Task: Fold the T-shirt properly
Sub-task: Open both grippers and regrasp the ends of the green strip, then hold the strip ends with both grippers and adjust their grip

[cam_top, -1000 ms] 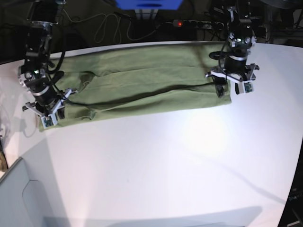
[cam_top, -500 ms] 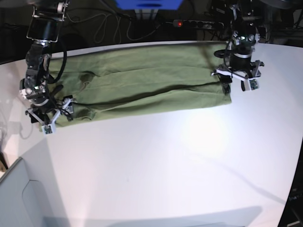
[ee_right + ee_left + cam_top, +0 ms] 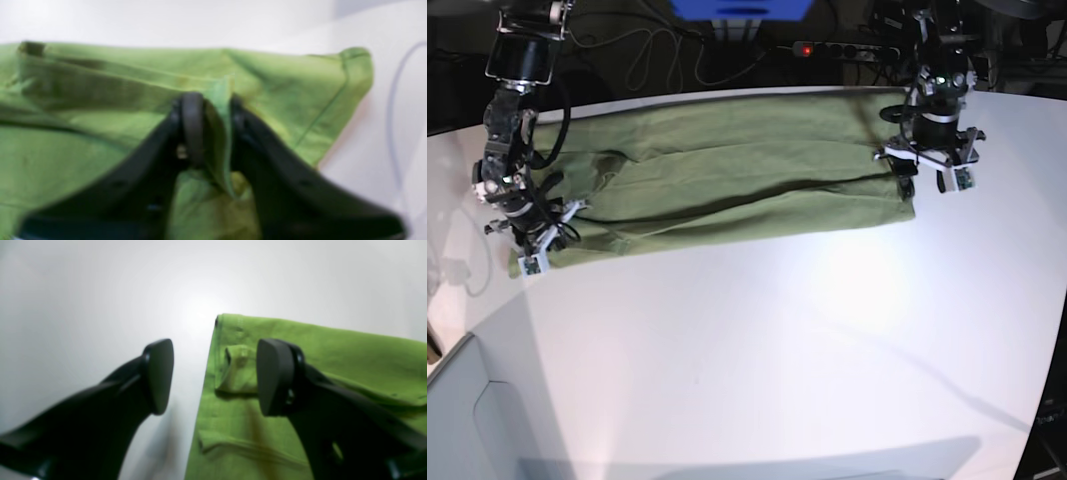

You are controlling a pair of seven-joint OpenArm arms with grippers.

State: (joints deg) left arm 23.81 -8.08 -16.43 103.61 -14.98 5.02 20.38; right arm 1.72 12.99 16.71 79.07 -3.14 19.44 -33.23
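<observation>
Base view: the shirt (image 3: 727,175) lies along the far edge of the bench (image 3: 777,350). The right gripper (image 3: 208,133) pinches its cloth. The left gripper (image 3: 213,373) is spread wide over the edge; it should close on the shirt's edge before both lift together.

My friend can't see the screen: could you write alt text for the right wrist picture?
A black pincer is shut on a raised fold of a green T-shirt, close up and blurry. The shirt lies on a white table.
</observation>
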